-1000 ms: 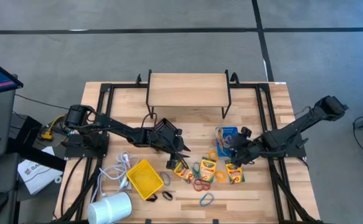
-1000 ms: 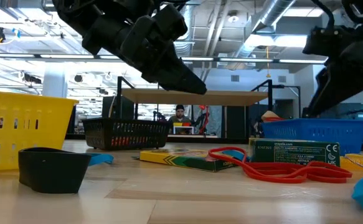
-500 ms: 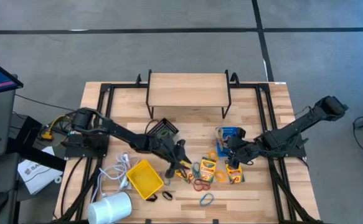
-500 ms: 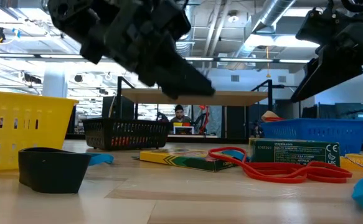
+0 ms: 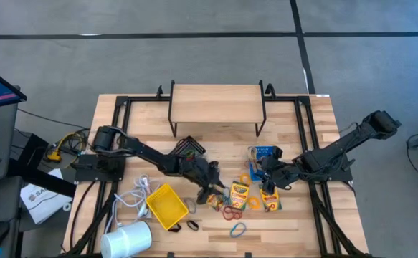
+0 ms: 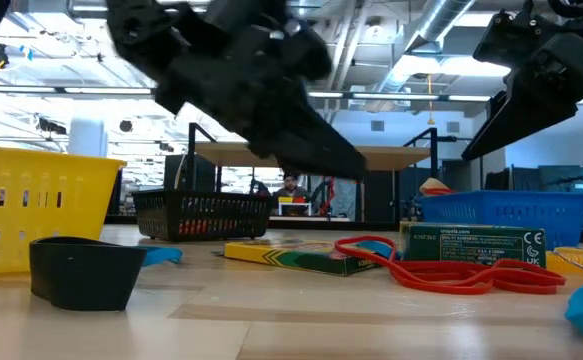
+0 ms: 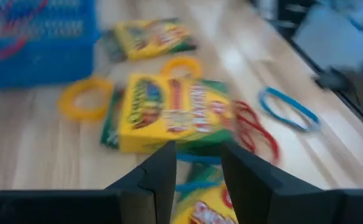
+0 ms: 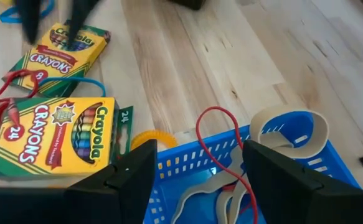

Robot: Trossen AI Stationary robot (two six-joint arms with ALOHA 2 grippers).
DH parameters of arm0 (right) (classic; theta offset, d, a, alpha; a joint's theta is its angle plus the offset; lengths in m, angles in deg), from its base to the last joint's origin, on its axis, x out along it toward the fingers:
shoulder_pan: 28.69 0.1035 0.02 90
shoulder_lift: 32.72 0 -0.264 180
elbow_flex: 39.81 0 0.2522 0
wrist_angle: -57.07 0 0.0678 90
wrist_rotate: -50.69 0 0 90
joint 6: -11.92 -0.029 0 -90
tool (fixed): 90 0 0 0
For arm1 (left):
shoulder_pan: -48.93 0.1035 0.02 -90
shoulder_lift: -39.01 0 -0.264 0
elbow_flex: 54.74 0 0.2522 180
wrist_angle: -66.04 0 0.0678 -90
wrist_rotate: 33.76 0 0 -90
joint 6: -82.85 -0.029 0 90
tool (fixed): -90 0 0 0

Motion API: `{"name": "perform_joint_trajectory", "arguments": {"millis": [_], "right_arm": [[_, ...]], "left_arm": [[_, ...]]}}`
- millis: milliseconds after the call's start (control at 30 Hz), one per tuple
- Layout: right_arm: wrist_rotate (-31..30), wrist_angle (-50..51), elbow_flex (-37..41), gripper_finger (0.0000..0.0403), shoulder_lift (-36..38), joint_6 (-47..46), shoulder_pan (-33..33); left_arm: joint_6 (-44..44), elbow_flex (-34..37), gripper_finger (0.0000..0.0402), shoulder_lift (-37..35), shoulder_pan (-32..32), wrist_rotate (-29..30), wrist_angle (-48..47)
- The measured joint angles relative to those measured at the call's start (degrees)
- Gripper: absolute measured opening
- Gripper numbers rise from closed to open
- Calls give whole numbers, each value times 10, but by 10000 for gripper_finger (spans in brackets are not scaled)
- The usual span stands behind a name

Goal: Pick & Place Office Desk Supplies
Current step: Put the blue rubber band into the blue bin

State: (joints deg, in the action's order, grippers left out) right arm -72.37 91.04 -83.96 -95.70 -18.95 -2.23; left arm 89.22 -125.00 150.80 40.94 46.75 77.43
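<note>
Wooden table: crayon boxes beneath the left gripper, fingers apart; blue bin beneath the right gripper, likewise apart, empty.

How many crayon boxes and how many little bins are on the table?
Crayon boxes: 3
Bins: 3, the yellow bin, the blue bin and the black bin
Total: 6
</note>
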Motion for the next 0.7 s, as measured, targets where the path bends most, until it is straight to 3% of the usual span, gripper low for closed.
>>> {"name": "perform_joint_trajectory", "arguments": {"millis": [200,367,533,700], "right_arm": [[0,-4,0,235,0,0,0],[0,-5,0,235,0,0,0],[0,-1,0,235,0,0,0],[0,-1,0,235,0,0,0]], "left_arm": [[139,-70,122,45,25,1,-144],[181,-94,122,41,13,-23,-205],[219,-95,122,39,12,-64,-206],[239,-94,122,54,22,-68,-197]]}}
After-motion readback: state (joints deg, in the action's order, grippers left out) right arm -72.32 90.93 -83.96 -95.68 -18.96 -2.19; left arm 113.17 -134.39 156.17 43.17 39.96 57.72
